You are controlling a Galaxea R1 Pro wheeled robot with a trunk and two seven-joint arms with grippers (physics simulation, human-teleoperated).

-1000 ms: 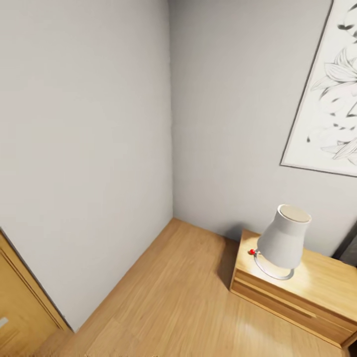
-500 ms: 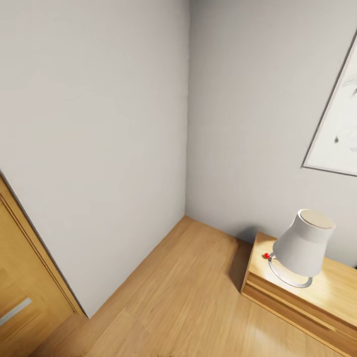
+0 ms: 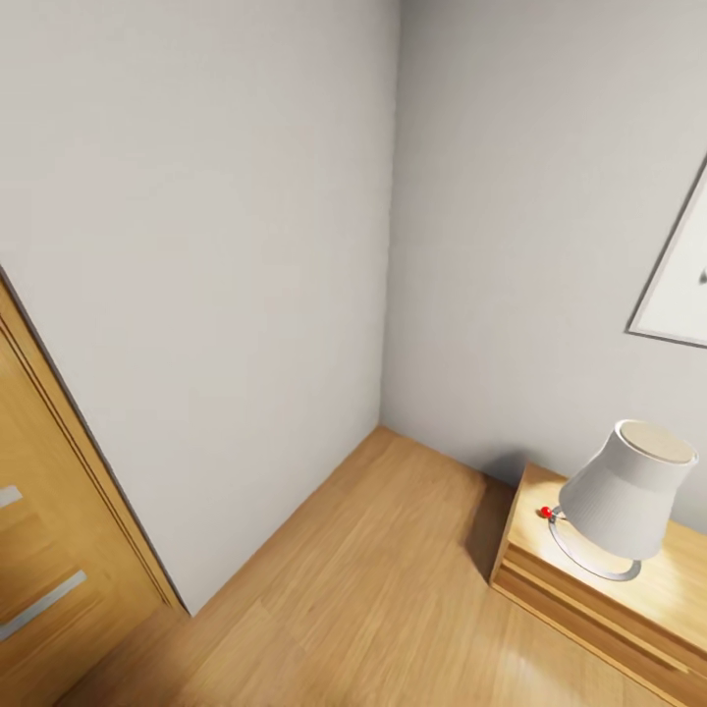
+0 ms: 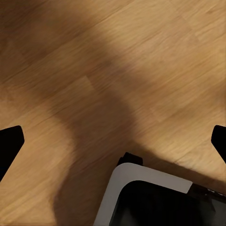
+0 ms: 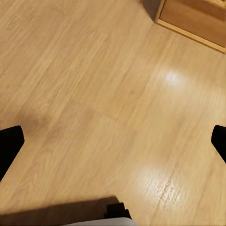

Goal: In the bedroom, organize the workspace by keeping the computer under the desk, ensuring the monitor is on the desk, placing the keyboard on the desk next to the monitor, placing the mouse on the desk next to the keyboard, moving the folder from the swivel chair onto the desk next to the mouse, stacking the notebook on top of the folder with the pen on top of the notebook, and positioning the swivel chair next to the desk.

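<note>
We face a room corner: a wooden nightstand (image 3: 614,599) at four o'clock carries a white lamp (image 3: 626,498), a wooden door (image 3: 49,550) stands at eight o'clock – no desk things appear. Both our left gripper (image 4: 113,141) and right gripper (image 5: 113,141) hang over the wood floor (image 3: 373,589) – fingers spread wide, holding nothing.
</note>
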